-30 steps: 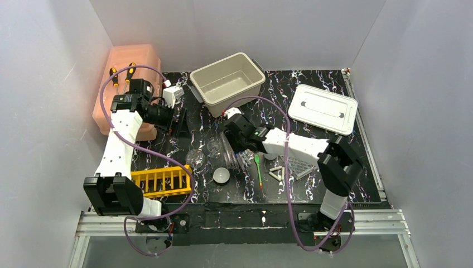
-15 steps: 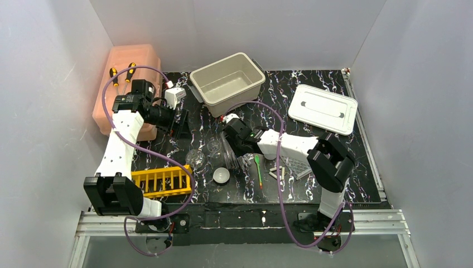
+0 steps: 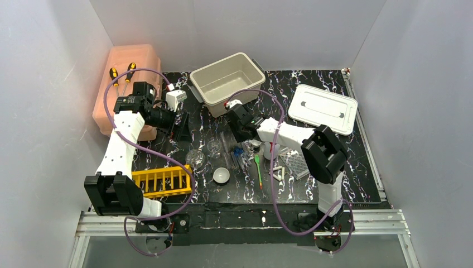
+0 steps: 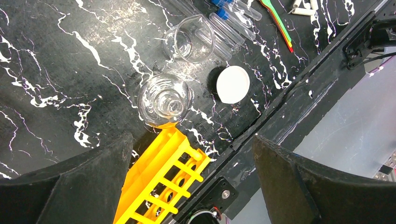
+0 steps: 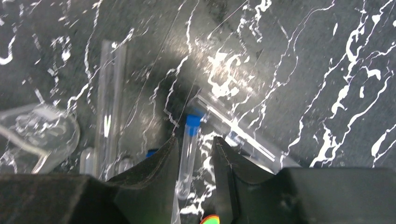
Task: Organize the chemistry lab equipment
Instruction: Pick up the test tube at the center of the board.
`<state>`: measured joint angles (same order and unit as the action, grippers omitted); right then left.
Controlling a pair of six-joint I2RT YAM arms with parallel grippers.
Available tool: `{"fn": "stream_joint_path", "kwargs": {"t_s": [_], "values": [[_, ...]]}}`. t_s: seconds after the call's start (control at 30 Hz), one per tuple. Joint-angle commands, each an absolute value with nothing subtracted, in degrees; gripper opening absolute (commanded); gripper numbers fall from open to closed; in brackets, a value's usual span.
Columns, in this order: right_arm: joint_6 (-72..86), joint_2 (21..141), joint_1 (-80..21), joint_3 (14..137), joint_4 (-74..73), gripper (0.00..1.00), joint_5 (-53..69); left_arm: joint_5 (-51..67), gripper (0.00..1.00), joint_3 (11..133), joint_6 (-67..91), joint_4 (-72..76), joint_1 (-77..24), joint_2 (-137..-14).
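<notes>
Several clear glass tubes [image 3: 240,155], some blue-capped, lie mid-table. My right gripper [image 3: 243,138] hangs over them, jaws partly apart. In the right wrist view a blue-capped tube [image 5: 189,154] lies between the fingers of the right gripper [image 5: 196,139], close to the left one, with a gap on its right. A flask [image 3: 195,158], a beaker [image 3: 213,146], a white bowl [image 3: 221,176], a green spoon [image 3: 258,167], a white triangle [image 3: 277,173] and a yellow rack [image 3: 162,181] lie around. My left gripper [image 3: 181,127] is raised, wide open and empty; the left gripper [image 4: 192,136] looks down on the flask [image 4: 164,100], bowl [image 4: 232,84] and rack [image 4: 159,182].
A grey bin [image 3: 248,67] stands at the back, its lid [image 3: 323,109] to the right. A pink box [image 3: 128,61] with two screwdrivers [image 3: 120,72] is at the back left. A clear ridged tray [image 3: 295,163] lies under the right arm.
My right arm has swung back toward the grey bin, its elbow moving left, and its jaws have narrowed. The left arm has shifted only slightly.
</notes>
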<state>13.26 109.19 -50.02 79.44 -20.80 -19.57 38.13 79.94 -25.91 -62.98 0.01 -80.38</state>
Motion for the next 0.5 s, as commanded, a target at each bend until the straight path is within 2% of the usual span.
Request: {"fn": "stream_joint_path", "kwargs": {"t_s": [0.0, 0.37, 0.47], "values": [[11.6, 112.62, -48.71, 82.7, -19.16, 0.41, -19.65, 39.34, 0.99, 79.53, -25.97, -63.28, -0.09, -78.74], [11.07, 116.62, -48.68, 82.88, -18.75, 0.41, -19.23, 39.36, 0.99, 80.28, -25.02, -62.45, -0.09, -78.84], [11.16, 116.96, -48.67, 82.98, -18.93, 0.33, -19.14, 39.32, 0.99, 80.3, -24.44, -62.19, -0.09, -78.71]]}}
